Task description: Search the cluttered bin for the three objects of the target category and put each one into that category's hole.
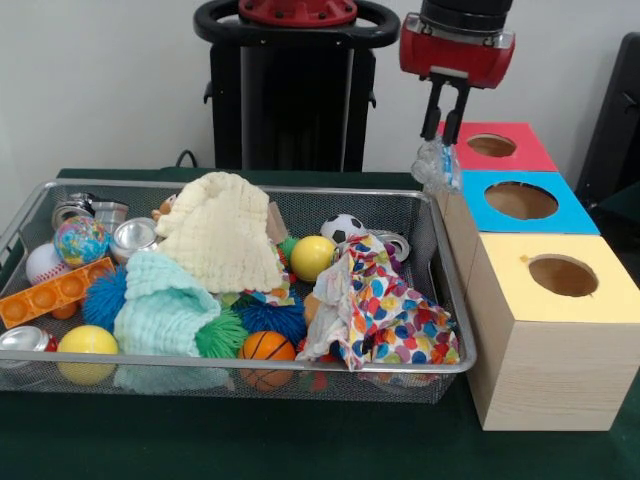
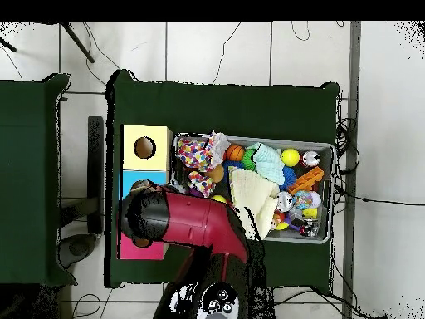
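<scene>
The wire-mesh bin (image 1: 440, 290) stands on the green surface (image 1: 250, 440), holding an orange basketball (image 1: 267, 347), a mint cloth (image 1: 160, 305), a multicoloured dotted cloth (image 1: 385, 310), a yellow ball (image 1: 312, 257) and a cream cloth (image 1: 225, 235). Beside the bin's right end sits the yellow-topped box (image 1: 545, 340), beyond it the blue-topped box (image 1: 520, 200), then the red-topped box (image 1: 495, 146). The gripper (image 1: 448, 135) hangs above the bin's far right corner, just before the red-topped box, clamped on a crinkly blue-and-clear plastic bottle.
</scene>
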Robot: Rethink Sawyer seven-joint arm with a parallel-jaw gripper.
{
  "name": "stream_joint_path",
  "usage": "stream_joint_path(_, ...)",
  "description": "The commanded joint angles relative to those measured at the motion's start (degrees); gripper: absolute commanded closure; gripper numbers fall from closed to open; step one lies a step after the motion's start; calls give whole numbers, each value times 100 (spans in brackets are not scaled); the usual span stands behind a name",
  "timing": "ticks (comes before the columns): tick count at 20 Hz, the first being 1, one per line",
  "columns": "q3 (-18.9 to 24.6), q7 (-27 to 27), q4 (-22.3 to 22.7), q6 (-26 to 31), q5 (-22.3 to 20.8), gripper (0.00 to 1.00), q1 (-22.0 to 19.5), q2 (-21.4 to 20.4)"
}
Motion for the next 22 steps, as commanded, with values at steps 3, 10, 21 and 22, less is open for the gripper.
stream_joint_path(3, 91, 1267, -459, 808, 46, 100, 330, 127)
stream_joint_path(10, 74, 1407, -508, 556, 144, 100, 490, 382)
stream_joint_path(21, 171, 1351, -506, 12, 263, 100, 446, 777)
stream_joint_path(22, 155, 1394, -542, -18, 271, 100, 475, 835)
